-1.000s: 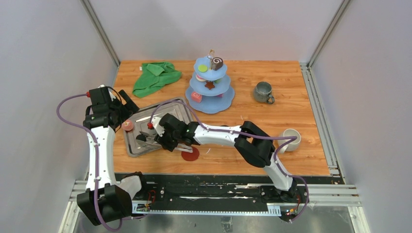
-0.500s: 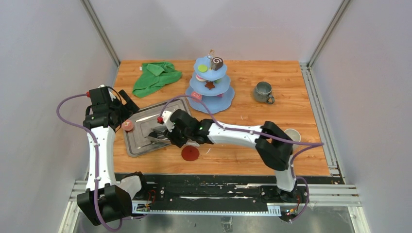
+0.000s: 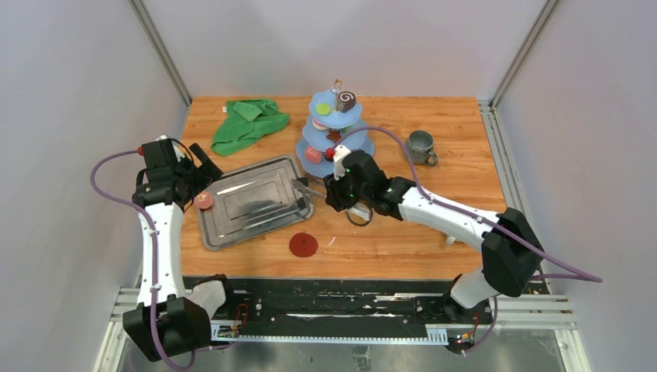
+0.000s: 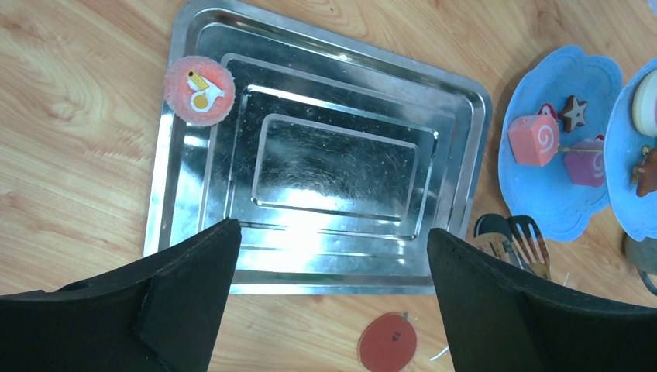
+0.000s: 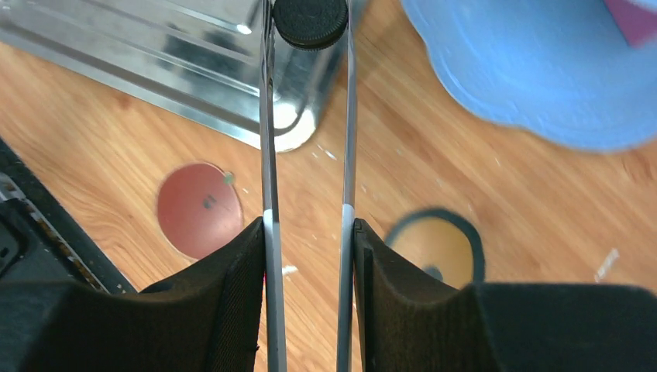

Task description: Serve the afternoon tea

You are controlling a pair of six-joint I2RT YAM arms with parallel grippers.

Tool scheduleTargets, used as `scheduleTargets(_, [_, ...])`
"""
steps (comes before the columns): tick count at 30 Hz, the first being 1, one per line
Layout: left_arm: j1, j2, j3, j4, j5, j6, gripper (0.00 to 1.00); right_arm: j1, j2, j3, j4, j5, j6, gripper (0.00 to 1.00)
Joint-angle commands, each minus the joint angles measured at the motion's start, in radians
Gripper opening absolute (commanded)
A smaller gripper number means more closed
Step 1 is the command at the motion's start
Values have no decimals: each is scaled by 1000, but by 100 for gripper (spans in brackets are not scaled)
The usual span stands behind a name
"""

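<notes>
My right gripper is shut on metal tongs, and the tong tips pinch a black disc over the steel tray's right corner. In the top view this gripper is just in front of the blue tiered stand. The stand holds a pink roll, a brown star, a green disc and a brown swirl roll. My left gripper is open and empty above the tray's left edge. A pink disc lies on the tray's left rim. The grey-green mug stands at the right. The white mug is hidden behind my right arm.
A red apple-shaped disc lies on the wood in front of the tray. A yellow disc with a black rim lies under my right wrist. The green cloth is bunched at the back left.
My right arm has swung right, from the tray's near side to its right corner by the stand, carrying the tongs and black disc. The left arm has not moved.
</notes>
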Motion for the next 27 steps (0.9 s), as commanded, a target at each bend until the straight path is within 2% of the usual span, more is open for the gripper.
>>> scheduleTargets(1, [-5,-6,-2,28,20,-5,95,-72,-99,-82,9,8,69,21])
scheduleTargets(7, [-4,-2,-8,36,24,-9,95,-187,-167,-148,3,6,70,21])
scheduleTargets(13, [-5,4,-7,39,30,-12,95,-269,-137,-148,3,-7,73,21])
scheduleTargets(21, [-5,4,-4,40,33,-12,95,-314,-46,-77,32,-11,83,22])
scheduleTargets(27, [-6,7,-2,40,33,-13,95,-315,37,-37,39,-28,90,27])
